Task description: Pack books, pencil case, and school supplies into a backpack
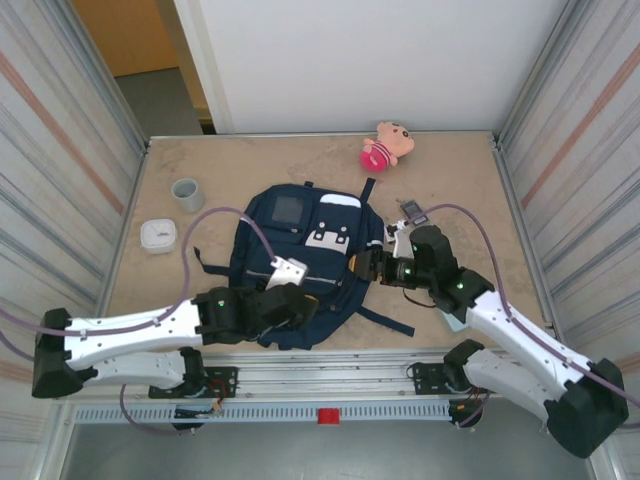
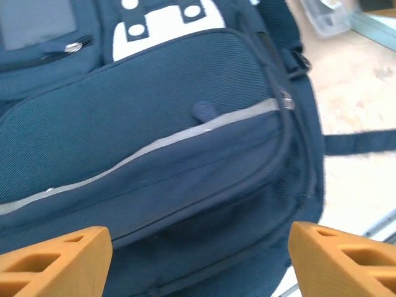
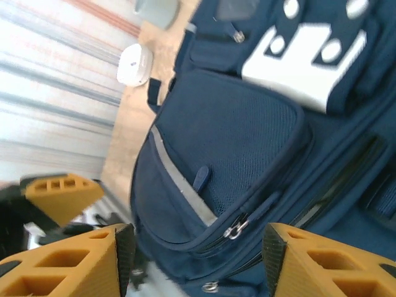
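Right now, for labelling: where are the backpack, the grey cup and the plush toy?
backpack (image 1: 330, 272), top view, navy front fabric
grey cup (image 1: 187, 194), top view, its open top
plush toy (image 1: 377, 155), top view, its pink body

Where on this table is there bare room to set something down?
Free: the far strip of table between grey cup and plush toy, behind the backpack. Crowded: the backpack's near half, with the left end effector and right end effector at it.

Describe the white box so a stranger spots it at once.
Start at the navy backpack and look left. Two small things sit there. The white box is the nearer, flat, rounded one, unlike the taller grey cup beyond it.
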Robot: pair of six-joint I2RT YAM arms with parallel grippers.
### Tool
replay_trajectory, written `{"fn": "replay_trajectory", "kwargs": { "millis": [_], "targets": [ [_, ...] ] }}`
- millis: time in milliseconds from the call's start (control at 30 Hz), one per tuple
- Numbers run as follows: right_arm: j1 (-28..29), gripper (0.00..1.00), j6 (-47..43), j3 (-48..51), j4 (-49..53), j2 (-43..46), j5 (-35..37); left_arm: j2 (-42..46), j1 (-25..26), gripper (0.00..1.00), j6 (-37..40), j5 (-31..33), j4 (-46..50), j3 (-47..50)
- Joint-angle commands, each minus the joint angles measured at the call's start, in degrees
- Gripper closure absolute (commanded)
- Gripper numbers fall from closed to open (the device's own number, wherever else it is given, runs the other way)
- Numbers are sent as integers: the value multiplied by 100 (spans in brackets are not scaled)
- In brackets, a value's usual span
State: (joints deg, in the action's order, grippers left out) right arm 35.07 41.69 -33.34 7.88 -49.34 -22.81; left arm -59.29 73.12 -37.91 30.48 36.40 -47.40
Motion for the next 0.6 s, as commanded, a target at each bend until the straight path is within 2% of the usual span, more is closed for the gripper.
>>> {"fn": "replay_trajectory", "kwargs": {
  "millis": [0,100,200,300,400,567],
  "targets": [
    [216,42,-1899,254,-656,327,549,469,-380,21,-1158,-55,168,155],
    [434,42,-3621,164,-651,228,483,714,-821,21,-1882,-474,683,198],
    [748,41,-5006,-248,-4,-166,824,963,-1094,21,-2231,-709,859,362],
    [1042,38,-6058,-488,418,-586,602,1208,-1413,21,-2328,-1015,690,670],
    [1371,34,-6661,-581,466,-981,469,1346,-1765,21,-2390,-1443,527,924],
    [1619,32,-6805,-726,111,-1593,309,1429,-1845,21,-2580,-1514,474,1121]
  ]
}}
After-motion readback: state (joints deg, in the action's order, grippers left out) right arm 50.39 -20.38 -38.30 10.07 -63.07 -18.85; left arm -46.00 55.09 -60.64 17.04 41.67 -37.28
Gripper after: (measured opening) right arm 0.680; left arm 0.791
